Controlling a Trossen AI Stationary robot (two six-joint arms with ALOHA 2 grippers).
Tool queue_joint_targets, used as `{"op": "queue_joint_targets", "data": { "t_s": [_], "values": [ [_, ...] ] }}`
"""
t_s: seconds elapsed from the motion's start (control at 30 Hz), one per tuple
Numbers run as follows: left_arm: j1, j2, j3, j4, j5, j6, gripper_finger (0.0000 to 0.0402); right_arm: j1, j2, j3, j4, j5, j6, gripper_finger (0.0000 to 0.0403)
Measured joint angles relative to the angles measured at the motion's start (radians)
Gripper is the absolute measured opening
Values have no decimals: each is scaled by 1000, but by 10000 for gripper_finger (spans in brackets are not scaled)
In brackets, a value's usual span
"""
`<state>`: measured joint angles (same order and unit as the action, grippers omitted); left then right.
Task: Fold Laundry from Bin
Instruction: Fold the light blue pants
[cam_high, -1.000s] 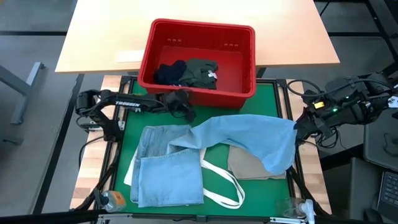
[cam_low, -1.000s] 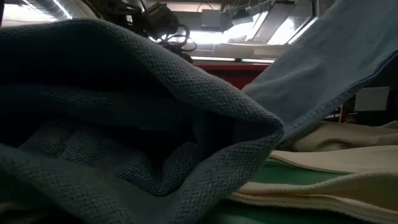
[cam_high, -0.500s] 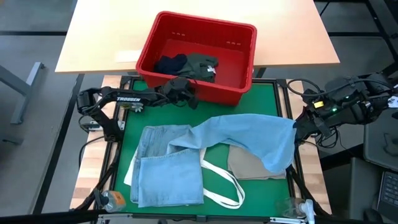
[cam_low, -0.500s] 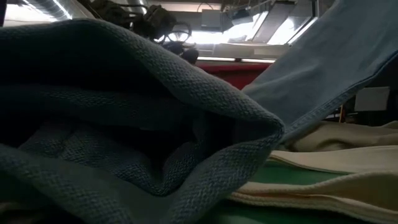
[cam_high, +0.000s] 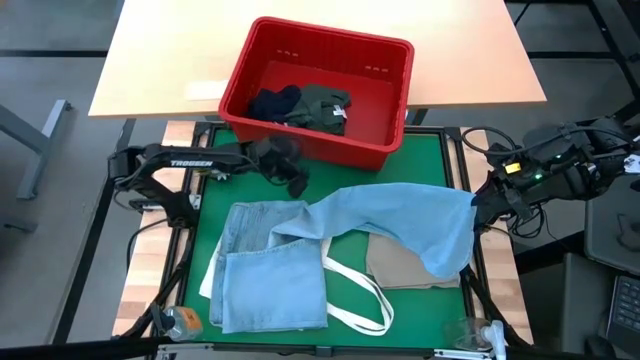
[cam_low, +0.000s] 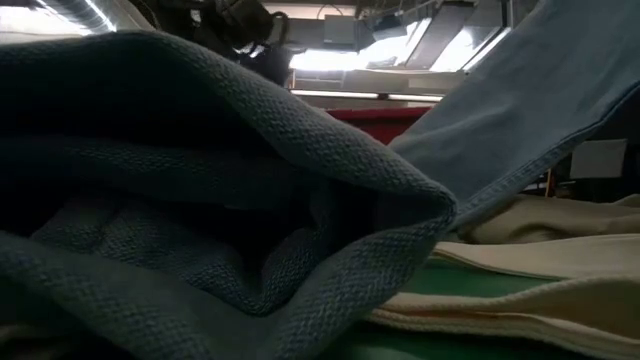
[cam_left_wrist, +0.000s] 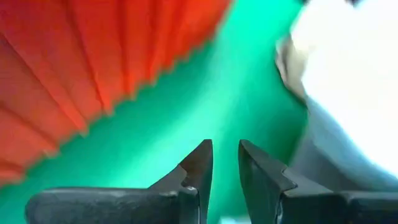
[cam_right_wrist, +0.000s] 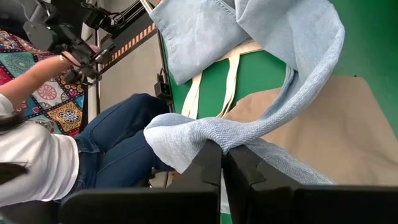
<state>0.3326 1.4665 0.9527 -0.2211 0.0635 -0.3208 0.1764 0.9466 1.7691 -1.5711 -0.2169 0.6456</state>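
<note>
The light blue jeans (cam_high: 270, 270) lie with their waist part on the green mat at the left. One leg (cam_high: 400, 215) rises across the mat to my right gripper (cam_high: 476, 207), which is shut on it at the mat's right edge. The beige cloth (cam_high: 410, 265) lies flat under that leg. The red bin (cam_high: 390, 85) stands at the mat's far edge and holds a dark navy garment (cam_high: 272, 105) and a dark olive one (cam_high: 322, 108). My left gripper (cam_high: 297, 184) hovers just in front of the bin's near wall, open, with only green mat between its fingers (cam_left_wrist: 225, 149). My right gripper pinches a bunched fold of the jeans leg (cam_right_wrist: 211, 135) between its two shut fingers, coming from the table's right side and slanting down. The leg is raised off the mat there. Its free end (cam_high: 445, 255) hangs above the beige cloth and its other end joins the flat part.
A white tote bag's straps (cam_high: 355, 292) lie on the mat under the jeans. A person in blue trousers (cam_right_wrist: 118, 143) sits beyond the table's near side. A pale wooden tabletop (cam_high: 170, 60) extends behind the bin. Bare green mat (cam_high: 440, 160) shows at the far right.
My left gripper went toward the far edge up to the bin's near wall, then drew back toward the near side. The bin has slid a little toward the far edge and turned slightly. The jeans and my right gripper have kept still.
</note>
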Motion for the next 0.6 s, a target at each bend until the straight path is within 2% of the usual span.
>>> {"op": "queue_joint_targets", "data": {
  "t_s": [0.1, 0.23, 0.5, 0.6],
  "values": [
    [-28, -28, 0, -136, 38, -11, 73, 0, 0, 0, 0, 0, 0, 3],
    [-94, -23, 0, -274, 41, -17, 73, 0, 0, 0, 0, 0, 0, 3],
    [-242, 111, 0, -299, -8, -17, 73, 0, 0, 0, 0, 0, 0, 3],
    [-274, 188, -1, -300, -67, -17, 73, 0, 0, 0, 0, 0, 0, 3]
  ]
}}
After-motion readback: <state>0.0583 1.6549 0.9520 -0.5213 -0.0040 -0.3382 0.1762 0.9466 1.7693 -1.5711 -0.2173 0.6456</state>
